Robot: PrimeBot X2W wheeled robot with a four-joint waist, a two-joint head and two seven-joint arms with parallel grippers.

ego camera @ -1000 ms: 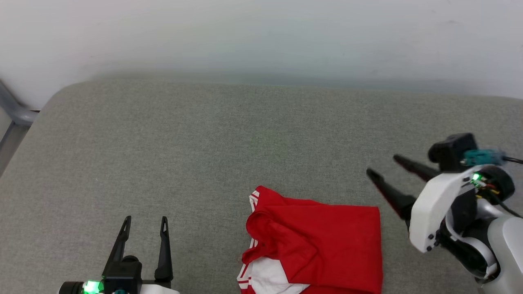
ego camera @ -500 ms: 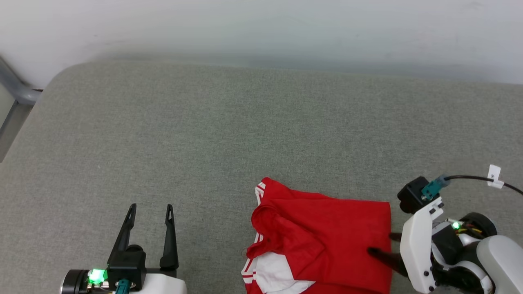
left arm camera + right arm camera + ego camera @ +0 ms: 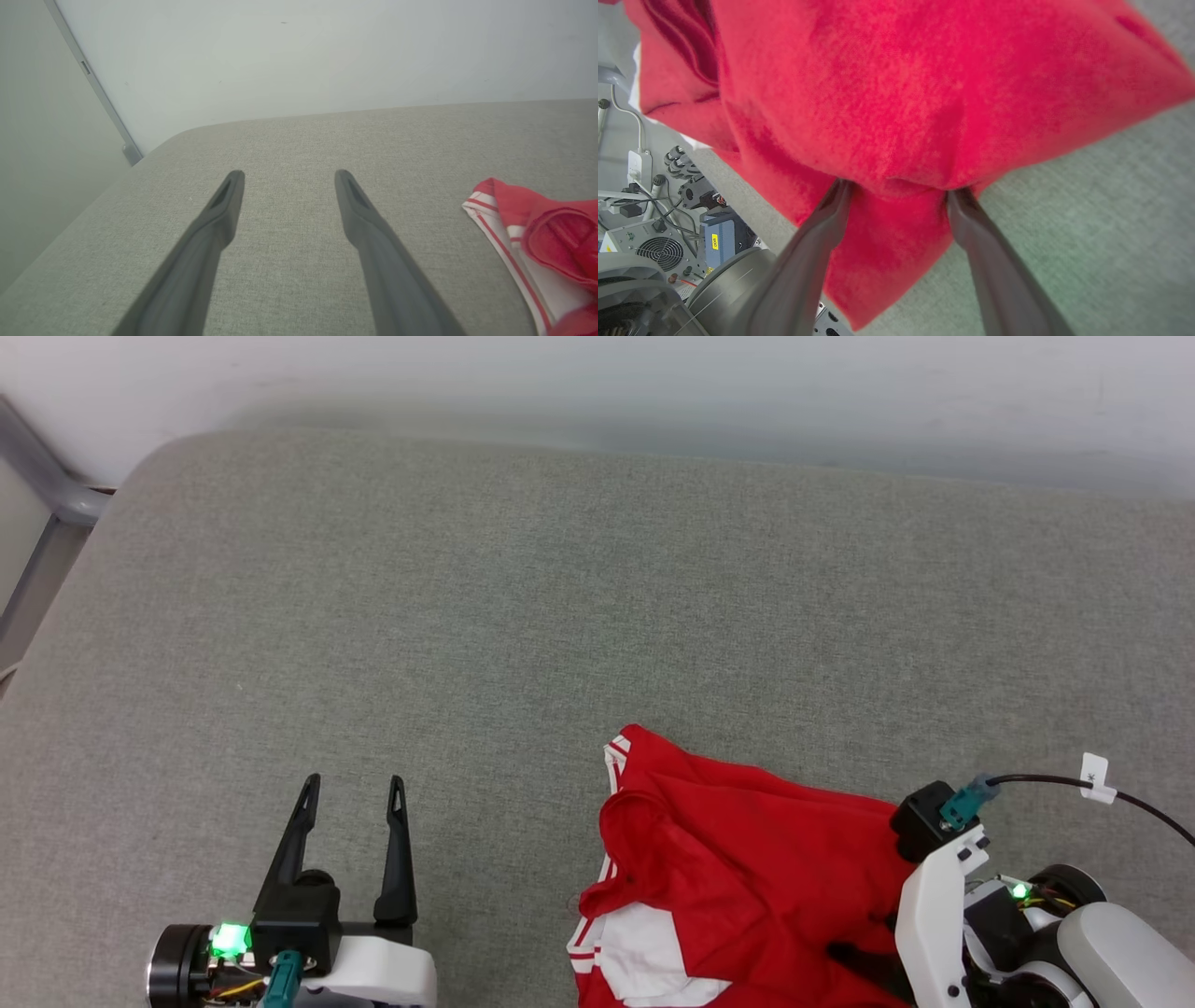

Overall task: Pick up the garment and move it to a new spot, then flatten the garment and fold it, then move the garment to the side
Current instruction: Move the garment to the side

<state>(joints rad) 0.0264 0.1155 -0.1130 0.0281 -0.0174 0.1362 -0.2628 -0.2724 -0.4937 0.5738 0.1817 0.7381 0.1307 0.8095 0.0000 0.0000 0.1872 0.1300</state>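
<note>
1. Count first: one garment (image 3: 747, 877), one grey padded surface (image 3: 560, 616), two tools, two dark fingers on each.
2. The garment lies at the near right of the surface and runs off the near edge of the head view. Its full length can't be judged, but what shows stretches left to right.
3. Its striped-trim end faces left and its plain red end faces right.
4. It's red, rumpled and doubled over. One white panel with red stripes shows at its near left, and a red fold bulges just beyond that.
5. The left tool (image 3: 353, 784) is at the near left over bare surface, fingers spread with nothing between them, well apart from the garment.
6. The right tool (image 3: 901, 186) also has its fingers spread. The tips are buried in the red cloth at its right end, with a ridge bunched between them.
</note>
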